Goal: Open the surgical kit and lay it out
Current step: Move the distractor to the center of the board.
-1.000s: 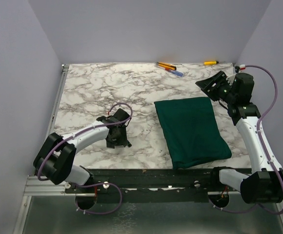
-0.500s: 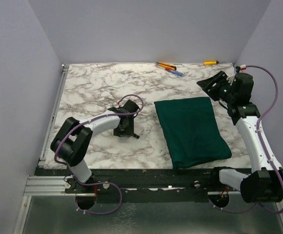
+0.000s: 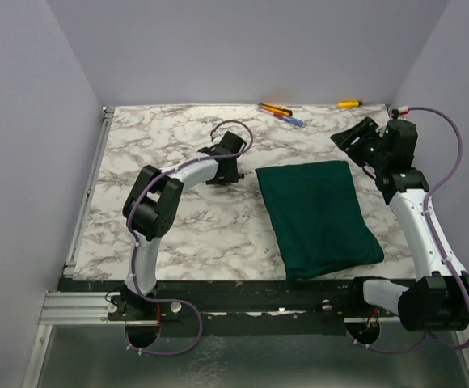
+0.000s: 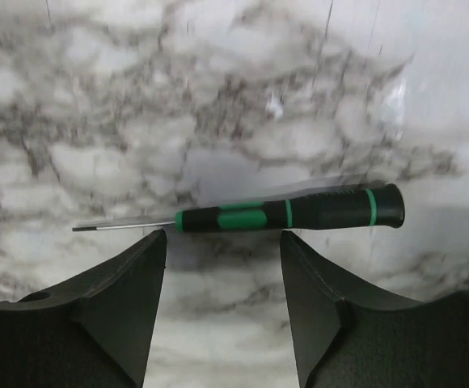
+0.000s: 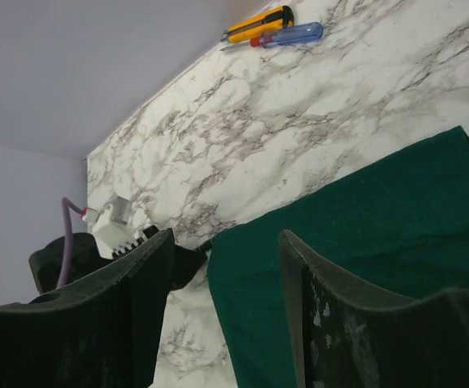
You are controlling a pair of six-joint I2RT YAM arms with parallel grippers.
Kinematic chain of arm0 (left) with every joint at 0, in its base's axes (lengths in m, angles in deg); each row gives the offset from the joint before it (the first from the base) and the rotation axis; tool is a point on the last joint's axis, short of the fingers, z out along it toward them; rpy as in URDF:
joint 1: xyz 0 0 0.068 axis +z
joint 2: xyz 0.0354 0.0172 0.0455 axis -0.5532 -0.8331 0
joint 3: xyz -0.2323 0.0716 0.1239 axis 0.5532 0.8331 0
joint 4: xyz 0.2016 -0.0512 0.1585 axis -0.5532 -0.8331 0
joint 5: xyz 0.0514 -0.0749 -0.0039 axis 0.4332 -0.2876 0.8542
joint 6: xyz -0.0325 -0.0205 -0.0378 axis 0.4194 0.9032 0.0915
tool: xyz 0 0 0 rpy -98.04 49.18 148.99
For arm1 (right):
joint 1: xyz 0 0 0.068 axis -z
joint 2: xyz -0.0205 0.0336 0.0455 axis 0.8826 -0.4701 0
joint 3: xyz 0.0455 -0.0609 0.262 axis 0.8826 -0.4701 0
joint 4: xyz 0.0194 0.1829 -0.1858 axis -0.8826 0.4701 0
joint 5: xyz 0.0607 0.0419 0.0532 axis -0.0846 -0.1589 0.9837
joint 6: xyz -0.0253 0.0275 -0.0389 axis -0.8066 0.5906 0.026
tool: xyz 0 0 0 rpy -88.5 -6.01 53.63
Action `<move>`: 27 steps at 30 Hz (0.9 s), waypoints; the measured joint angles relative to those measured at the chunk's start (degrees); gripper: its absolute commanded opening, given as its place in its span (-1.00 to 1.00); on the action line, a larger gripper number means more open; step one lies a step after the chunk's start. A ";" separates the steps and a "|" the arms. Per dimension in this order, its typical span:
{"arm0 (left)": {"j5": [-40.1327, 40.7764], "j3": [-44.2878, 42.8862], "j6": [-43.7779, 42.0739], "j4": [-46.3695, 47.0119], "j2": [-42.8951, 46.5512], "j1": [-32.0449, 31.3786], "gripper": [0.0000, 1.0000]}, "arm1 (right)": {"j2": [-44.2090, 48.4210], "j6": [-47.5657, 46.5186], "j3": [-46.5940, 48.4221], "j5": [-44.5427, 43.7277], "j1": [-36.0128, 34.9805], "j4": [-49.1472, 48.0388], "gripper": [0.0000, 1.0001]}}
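View from above: a dark green cloth wrap (image 3: 319, 217) lies folded shut on a white and grey marble table (image 3: 162, 145), to the right of centre, its long side running from the near edge toward the back. Nothing of what it holds can be seen. It lies flat, with a few soft creases.

My left arm reaches out across the table, and my left gripper (image 3: 231, 172) sits low, just beside the wrap's far left corner and not touching the cloth. In my left wrist view the left gripper (image 4: 222, 242) is released, its two black fingers spread apart. Just beyond the fingertips a screwdriver with a black and green handle (image 4: 291, 217) lies flat on the marble, crosswise to the fingers, with its thin metal tip pointing left. Both fingertips are against it, pushing it toward the back.

My right gripper (image 3: 349, 137) is raised near the far right corner of the table, beyond the wrap's far right corner. It too is released, jaws wide apart and holding nothing. In my right wrist view the right gripper (image 5: 226, 242) looks down over the wrap's far edge, the green cloth filling the lower right.

Along the back edge lie an orange and black tool (image 3: 273, 107), a blue-handled screwdriver (image 3: 291, 120) just beside it, and a yellow tool (image 3: 348, 103) further right.
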 measured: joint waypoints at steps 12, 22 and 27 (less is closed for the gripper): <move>0.00 -29.11 -4.87 1.92 -19.61 9.35 0.24 | -5.70 -3.56 2.40 -3.39 0.00 0.72 0.20; -3.48 -50.29 -12.59 1.11 -32.13 14.64 0.31 | -9.42 -4.59 5.88 -3.91 0.00 1.44 0.21; -8.48 -49.77 -13.86 -0.15 -30.21 15.19 0.32 | -10.27 -5.16 9.05 -5.35 0.00 4.13 0.29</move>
